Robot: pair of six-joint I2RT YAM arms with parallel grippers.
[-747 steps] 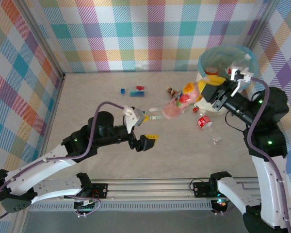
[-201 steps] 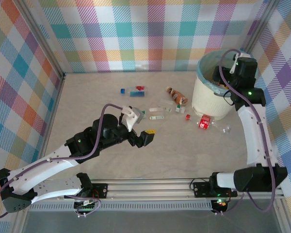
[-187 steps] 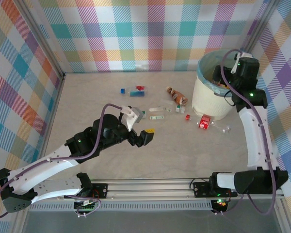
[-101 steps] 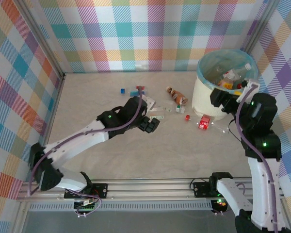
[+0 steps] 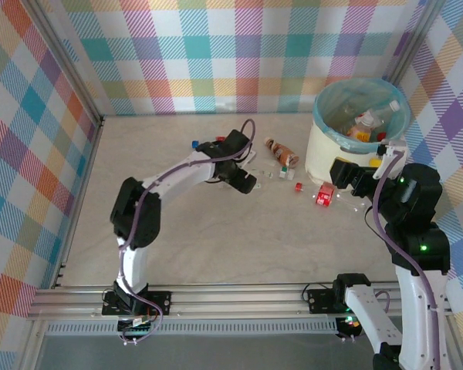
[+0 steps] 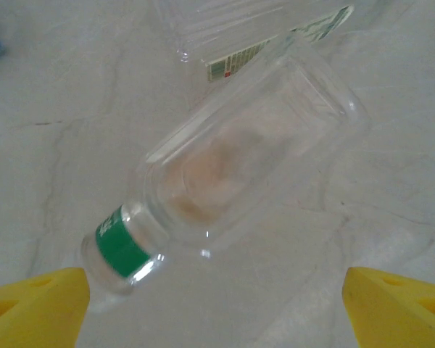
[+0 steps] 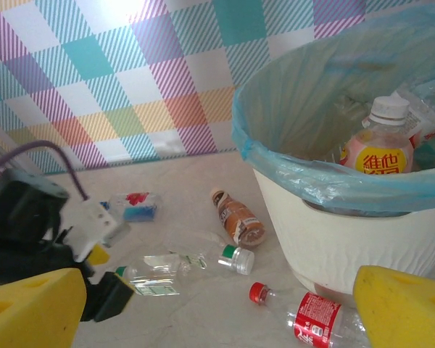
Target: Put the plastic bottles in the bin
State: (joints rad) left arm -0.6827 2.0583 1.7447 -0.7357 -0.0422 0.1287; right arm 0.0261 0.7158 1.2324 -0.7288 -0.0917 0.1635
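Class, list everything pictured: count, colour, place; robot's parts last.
Round waste bin with bag liner: one, cream with teal liner, table's right.
White-capped plastic bottle: one, pink and yellow, inside bin.
Labelled plastic bottle: one, brown, left of bin.
Red-capped plastic bottle: one, clear with red label, by bin's base.
Green-banded plastic bottle: one, clear, mid-table.
Blue-and-red labelled plastic bottle: one, clear, left of the rest.
Left claw: one, yellow-tipped, open above green-banded bottle.
Right claw: one, yellow-tipped, open, empty, near bin.

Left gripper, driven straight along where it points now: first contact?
Most likely the clear green-banded bottle, lying on its side on the table straight ahead of the left gripper, whose jaws stand open. How far off it is, I can't tell.
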